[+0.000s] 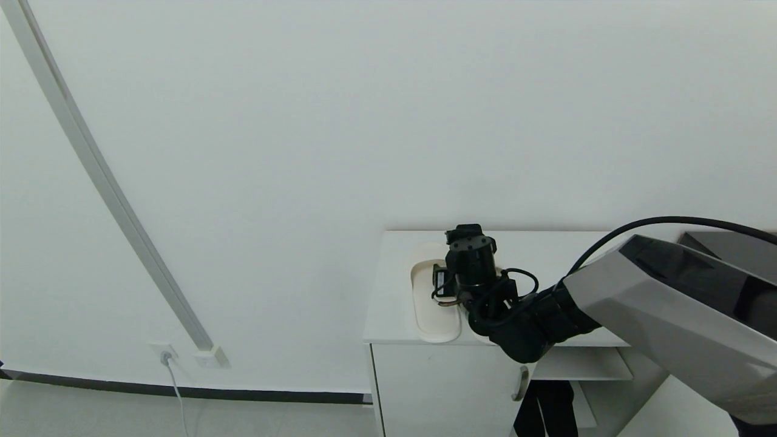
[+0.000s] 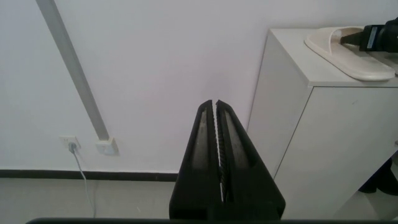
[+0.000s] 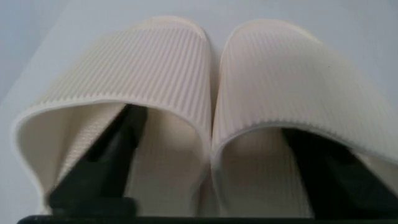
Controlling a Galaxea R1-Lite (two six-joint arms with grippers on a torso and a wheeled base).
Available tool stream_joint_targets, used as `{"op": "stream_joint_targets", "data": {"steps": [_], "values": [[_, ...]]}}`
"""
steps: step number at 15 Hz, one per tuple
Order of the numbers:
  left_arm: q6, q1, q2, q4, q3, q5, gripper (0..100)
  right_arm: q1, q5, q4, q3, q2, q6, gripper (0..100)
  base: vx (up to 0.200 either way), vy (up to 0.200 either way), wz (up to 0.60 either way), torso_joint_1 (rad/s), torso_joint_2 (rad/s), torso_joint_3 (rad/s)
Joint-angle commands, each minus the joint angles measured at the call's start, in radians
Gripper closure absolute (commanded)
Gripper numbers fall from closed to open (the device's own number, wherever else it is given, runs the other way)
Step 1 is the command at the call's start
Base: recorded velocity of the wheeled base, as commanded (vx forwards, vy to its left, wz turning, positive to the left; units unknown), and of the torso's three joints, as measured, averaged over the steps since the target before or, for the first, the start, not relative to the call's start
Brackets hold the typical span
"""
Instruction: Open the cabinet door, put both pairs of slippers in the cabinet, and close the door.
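Right arm was over the white cabinet (image 1: pixel 443 388), its gripper (image 1: pixel 446 288) down on the cream ribbed open-toe slippers (image 1: pixel 434 315) lying side by side on the cabinet's flat top, the counter (image 1: pixel 388 303), near its left front corner. From the right wrist cam: jaws spread wide, one black finger (image 3: pixel 99 168) tucked inside one slipper (image 3: pixel 143 68), the other finger inside its twin (image 3: pixel 292 74), the two inner walls touching between them. Not clamped yet, by my read.

Left gripper (image 2: pixel 216 124) hung well apart, off the cabinet's left side and higher than the top, jaws pressed together w/ nothing in them.

Step in hand, I judged: grab the pair as one. To do it well, push the fingers deep under the uppers, squeeze both inner walls together evenly, lift straight up so neither sole drags or slips out, then carry them down to the inner shelf (image 1: pixel 576 364), which showed right of the front panel, so the door looked open already.

Count: 2 cream slippers, i.e. 1 pair; 1 cabinet; 1 shelf seen; 2 grippers.
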Motion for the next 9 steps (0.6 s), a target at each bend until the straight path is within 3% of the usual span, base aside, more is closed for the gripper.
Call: {"op": "stream_joint_targets", "data": {"steps": [1, 9], "values": [[0.000, 0.000, 0.001, 0.000, 0.000, 0.000, 100, -0.003, 0.001, 0.000, -0.003, 0.009, 0.000, 100, 0.000, 0.000, 0.00, 0.000, 0.00, 0.000], [0.000, 0.000, 0.001, 0.000, 0.000, 0.000, 100, -0.003, -0.001, -0.002, 0.006, -0.014, 0.000, 100, 0.000, 0.000, 0.00, 0.000, 0.00, 0.000]]}}
